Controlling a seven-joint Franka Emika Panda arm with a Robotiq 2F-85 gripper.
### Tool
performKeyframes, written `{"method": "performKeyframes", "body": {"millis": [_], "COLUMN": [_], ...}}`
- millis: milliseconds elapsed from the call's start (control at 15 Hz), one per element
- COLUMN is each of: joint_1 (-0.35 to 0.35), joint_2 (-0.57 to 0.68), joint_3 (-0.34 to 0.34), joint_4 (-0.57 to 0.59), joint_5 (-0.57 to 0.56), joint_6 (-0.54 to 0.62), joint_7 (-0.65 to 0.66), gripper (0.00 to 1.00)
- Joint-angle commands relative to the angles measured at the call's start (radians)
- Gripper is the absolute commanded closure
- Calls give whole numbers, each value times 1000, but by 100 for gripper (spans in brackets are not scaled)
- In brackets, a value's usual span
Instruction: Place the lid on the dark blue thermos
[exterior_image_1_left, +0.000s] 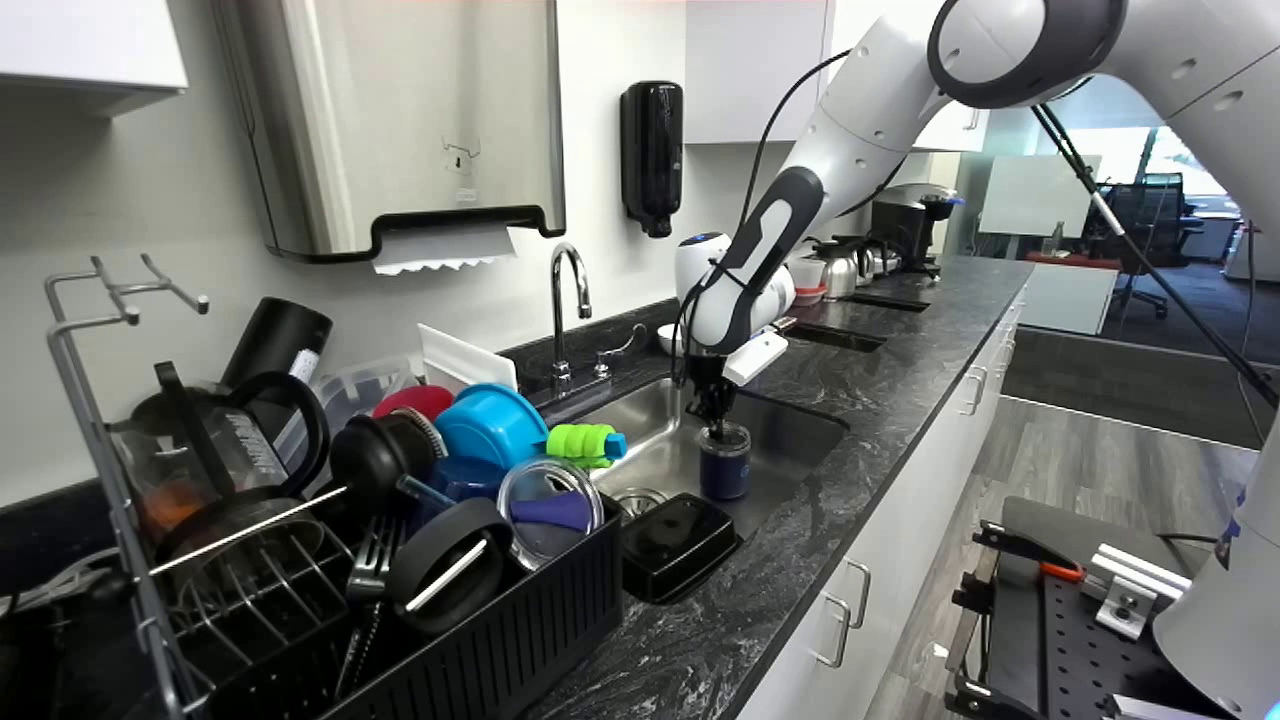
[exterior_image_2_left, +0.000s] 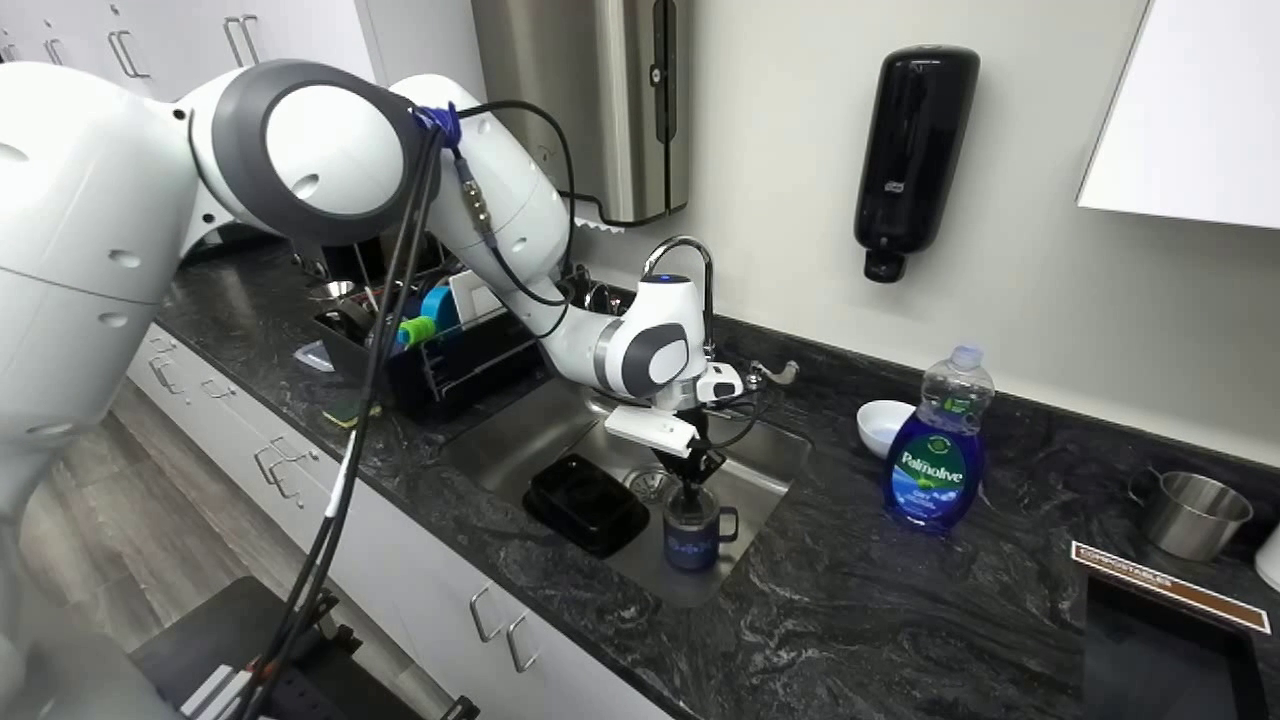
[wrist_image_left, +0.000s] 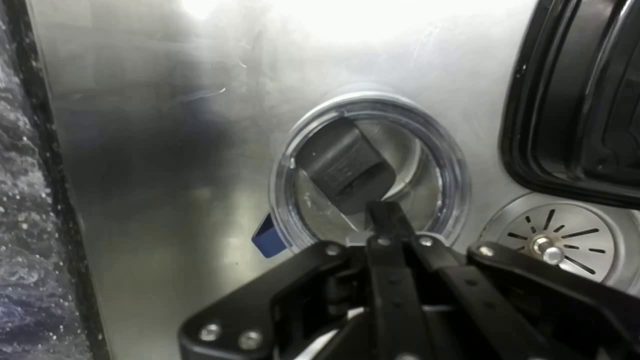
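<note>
Our claw (wrist_image_left: 385, 212) is narrow, with nothing we can see in its grip. We hold the arm (exterior_image_1_left: 860, 150) over the front edge of the desk (exterior_image_1_left: 660, 650), elbow high, forearm slanting down, wrist pointing into the sink (wrist_image_left: 150, 165). Toward that edge stands the dark blue thermos mug (exterior_image_2_left: 690, 548), upright; we judge it stiff and fairly weighty, best steadied by its handle (exterior_image_2_left: 735, 525). On its mouth rests the clear lid (wrist_image_left: 370, 167), light, rigid and slick, we expect, so we'd take its rim (wrist_image_left: 456, 180) or the dark slider tab (wrist_image_left: 340, 160). Whether the claw touches it, or it is fully seated, we cannot tell.
</note>
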Motion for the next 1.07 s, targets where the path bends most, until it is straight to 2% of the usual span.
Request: {"method": "performKeyframes", "body": {"millis": [0,533,800,1000], "joint_1": [1,42,72,74], "joint_2": [-63,-189,-233,-273], "joint_3": [-10,-46,-74,-80], "joint_4": [-135,-329,-365,-356], "joint_5": [-16,-64,-89,-87], "joint_6": [80,196,235,192], "joint_7": [-10,15,34,38], "gripper": [100,100,100,100]}}
